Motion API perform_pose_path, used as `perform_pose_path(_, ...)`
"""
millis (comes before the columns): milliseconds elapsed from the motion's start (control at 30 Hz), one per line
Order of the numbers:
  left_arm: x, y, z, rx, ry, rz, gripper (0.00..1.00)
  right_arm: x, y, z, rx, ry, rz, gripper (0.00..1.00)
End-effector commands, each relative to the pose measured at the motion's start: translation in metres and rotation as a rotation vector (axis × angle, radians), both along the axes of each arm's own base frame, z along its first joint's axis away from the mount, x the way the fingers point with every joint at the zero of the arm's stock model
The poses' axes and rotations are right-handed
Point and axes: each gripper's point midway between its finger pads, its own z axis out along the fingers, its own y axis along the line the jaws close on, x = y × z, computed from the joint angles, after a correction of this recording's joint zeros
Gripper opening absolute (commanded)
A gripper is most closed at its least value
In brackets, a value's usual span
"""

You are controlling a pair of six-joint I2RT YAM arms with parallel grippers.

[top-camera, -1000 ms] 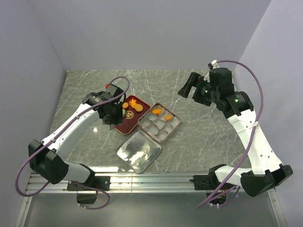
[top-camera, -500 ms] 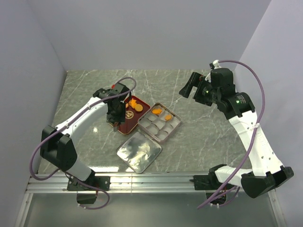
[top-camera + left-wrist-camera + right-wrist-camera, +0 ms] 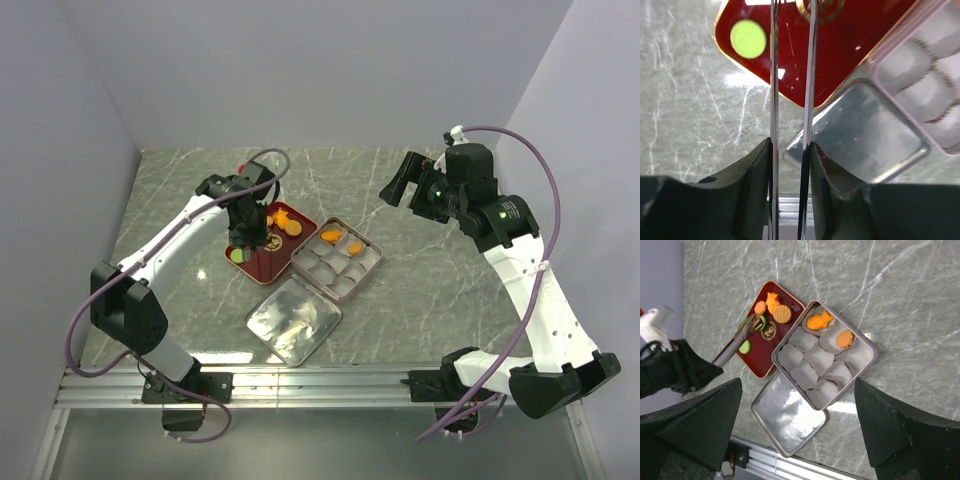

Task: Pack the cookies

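Observation:
Cookies lie on a red tray [image 3: 256, 262]: orange ones [image 3: 772, 301] at its far end and a green one [image 3: 237, 256] at its near corner, which also shows in the left wrist view [image 3: 747, 38]. Two orange cookies [image 3: 819, 321] sit in paper cups of the pink tin [image 3: 368, 265]. My left gripper [image 3: 246, 216] is shut on metal tweezers [image 3: 774, 75] above the tray. The tweezers' tips reach a second green cookie [image 3: 760, 322]; I cannot tell whether they pinch it. My right gripper [image 3: 400, 185] is wide open and empty, high above the table's right side.
The tin's silver lid [image 3: 293, 318] lies open-side up in front of the tin and touches it. Several paper cups [image 3: 812, 365] in the tin hold nothing. A metal rail [image 3: 320, 380] runs along the table's near edge.
My left gripper has swung with the tweezers from the tray's near left side toward its far end. The green cookie at the tray's near corner has come into view. The right arm has barely moved.

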Motion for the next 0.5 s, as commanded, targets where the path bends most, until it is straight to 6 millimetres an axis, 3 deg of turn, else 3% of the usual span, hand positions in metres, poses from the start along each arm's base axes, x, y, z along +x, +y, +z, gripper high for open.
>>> perform_pose_path(0, 0.017, -0.005, 0.045, -0.041, -0.109, 0.005, 0.33, 0.002, 0.001, 0.025, 0.013, -0.081, 0.004, 1.0)
perform_pose_path(267, 0.013, -0.013, 0.084, -0.064, -0.171, -0.019, 0.33, 0.001, 0.003, 0.026, 0.026, -0.084, 0.011, 1.0)
perform_pose_path(467, -0.012, -0.059, 0.1, -0.118, -0.189, -0.137, 0.32, -0.002, 0.003, 0.027, 0.032, -0.086, 0.012, 1.0)
